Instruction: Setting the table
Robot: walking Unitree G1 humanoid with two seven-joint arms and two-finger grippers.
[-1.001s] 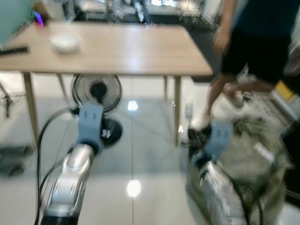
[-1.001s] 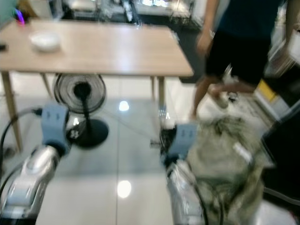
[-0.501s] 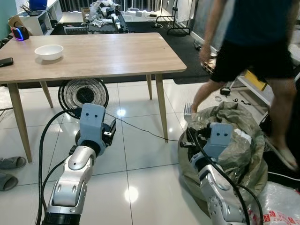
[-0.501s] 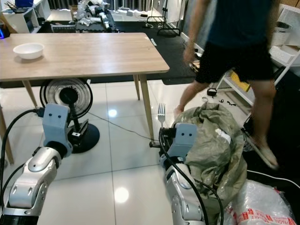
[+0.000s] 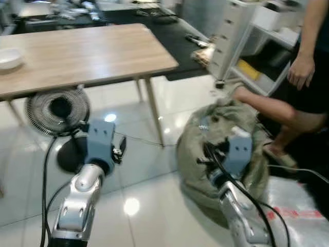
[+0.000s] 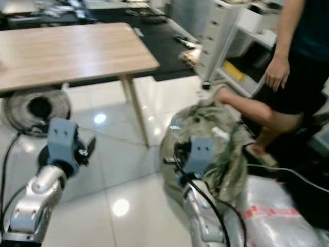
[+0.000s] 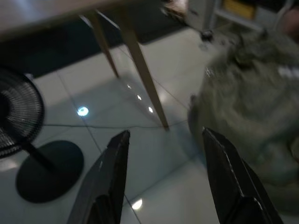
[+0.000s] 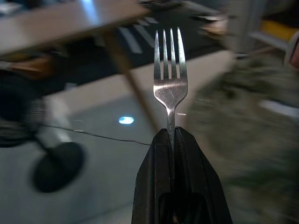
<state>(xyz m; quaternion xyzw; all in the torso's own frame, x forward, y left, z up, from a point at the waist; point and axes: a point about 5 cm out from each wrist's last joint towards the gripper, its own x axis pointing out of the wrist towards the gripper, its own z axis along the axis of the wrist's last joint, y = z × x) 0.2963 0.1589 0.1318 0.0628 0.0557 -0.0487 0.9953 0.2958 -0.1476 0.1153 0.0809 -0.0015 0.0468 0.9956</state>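
right gripper (image 8: pixel 170 135) jaws clamped on fork (image 8: pixel 170 70), tines up, well short of table (image 5: pixel 92 51). left gripper (image 7: pixel 163 179) jaws apart, empty. only a bowl (image 5: pixel 7 57) laid; fork yet to be placed.

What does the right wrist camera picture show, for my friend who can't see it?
The right gripper is shut on a silver fork, holding it upright by the handle with its four prongs pointing up. Behind it, blurred, are a wooden table, a shiny tiled floor and a grey-green sack.
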